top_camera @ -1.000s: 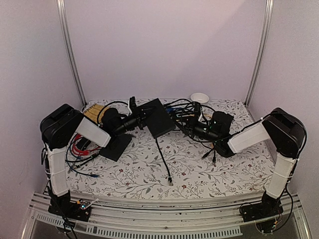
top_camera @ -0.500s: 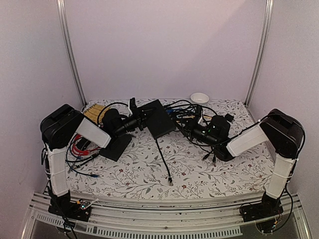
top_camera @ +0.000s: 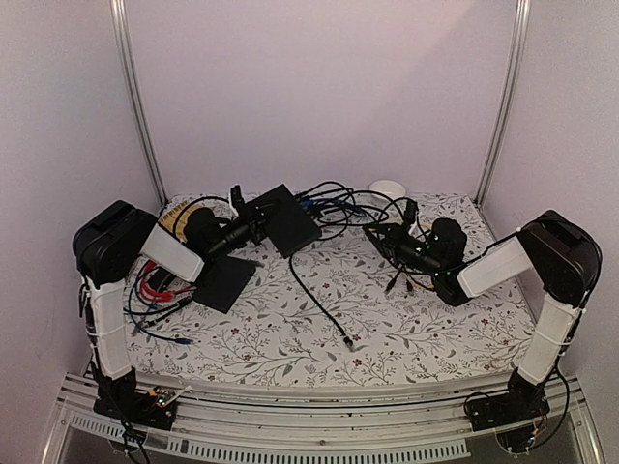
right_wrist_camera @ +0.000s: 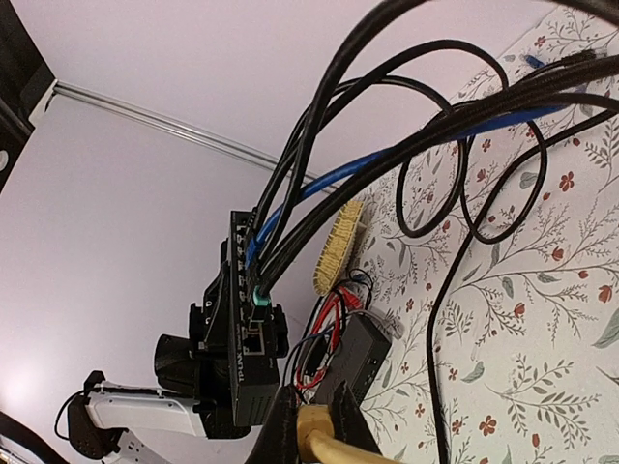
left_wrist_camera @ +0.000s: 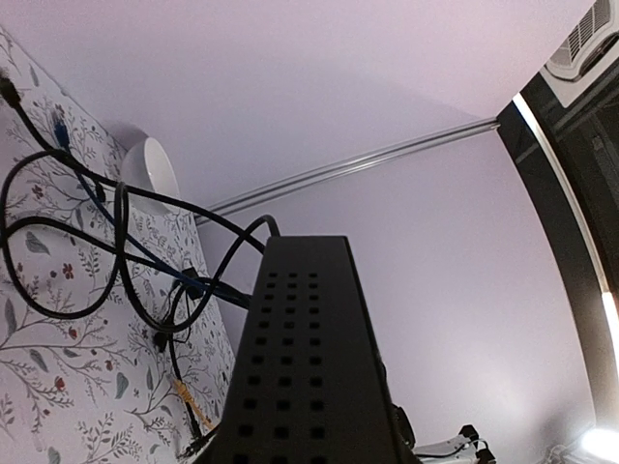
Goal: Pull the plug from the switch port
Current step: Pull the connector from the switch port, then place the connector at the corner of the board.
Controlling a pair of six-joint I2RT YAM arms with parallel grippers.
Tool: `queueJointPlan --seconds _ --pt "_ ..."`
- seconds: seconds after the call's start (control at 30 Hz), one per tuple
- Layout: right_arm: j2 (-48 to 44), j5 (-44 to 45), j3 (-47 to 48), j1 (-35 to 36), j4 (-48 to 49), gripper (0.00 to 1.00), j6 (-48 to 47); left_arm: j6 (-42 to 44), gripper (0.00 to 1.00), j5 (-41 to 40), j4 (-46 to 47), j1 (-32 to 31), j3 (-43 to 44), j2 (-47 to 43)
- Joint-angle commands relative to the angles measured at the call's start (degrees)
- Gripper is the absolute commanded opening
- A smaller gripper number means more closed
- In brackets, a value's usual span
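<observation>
The switch [top_camera: 285, 220] is a flat black box held off the table at the back left, with my left gripper [top_camera: 253, 227] shut on its near end. Its vented face stands in the lower middle of the left wrist view [left_wrist_camera: 300, 358], where my own fingers are hidden. In the right wrist view the switch [right_wrist_camera: 240, 329] shows its socket row, with black, blue and green-booted cables plugged in and one socket bare below them. My right gripper [right_wrist_camera: 324, 425] is shut on a yellow plug [right_wrist_camera: 327, 437], clear of the switch. From above, the right gripper [top_camera: 379, 235] sits well right of the switch.
A bundle of black and blue cables [top_camera: 334, 203] runs from the switch toward a white bowl [top_camera: 387, 188] at the back. A loose black cable [top_camera: 319, 300] trails to the table's middle. A thin black slab [top_camera: 222, 280], red wires [top_camera: 155, 285] and a tan brush [right_wrist_camera: 338, 246] lie at the left.
The switch has moved left and back with the left gripper, while the right gripper has drawn away to the right. The gap between them has widened and the loose black cable has shifted.
</observation>
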Motion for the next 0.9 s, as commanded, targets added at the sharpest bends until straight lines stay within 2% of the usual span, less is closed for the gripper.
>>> queueJointPlan --seconds 0.0,0.17,0.37,0.57,0.87 --pt "-2.0 -2.5 0.8 0.6 -1.1 0.02 -1.6 -0.3 0.0 -1.1 8.2 -0.3 0.6 -3.8" --pt "-4.6 -6.9 2.9 0.6 -4.4 0.02 -3.4 1.9 0.0 -1.0 6.2 -0.2 0.9 -4.4" --pt "-12.0 -11.3 5.5 0.6 -15.4 0.02 -9.1 4.6 0.0 -0.4 3.3 -0.1 2.2 -4.4" --pt "-18.2 -10.8 5.4 0.6 -23.5 0.02 -13.2 5.2 0.0 -0.1 2.3 -0.1 4.0 -4.4" --pt "-23.2 -6.8 5.5 -3.7 -26.5 0.02 -16.0 7.6 0.0 1.6 0.6 -0.1 2.1 -8.3"
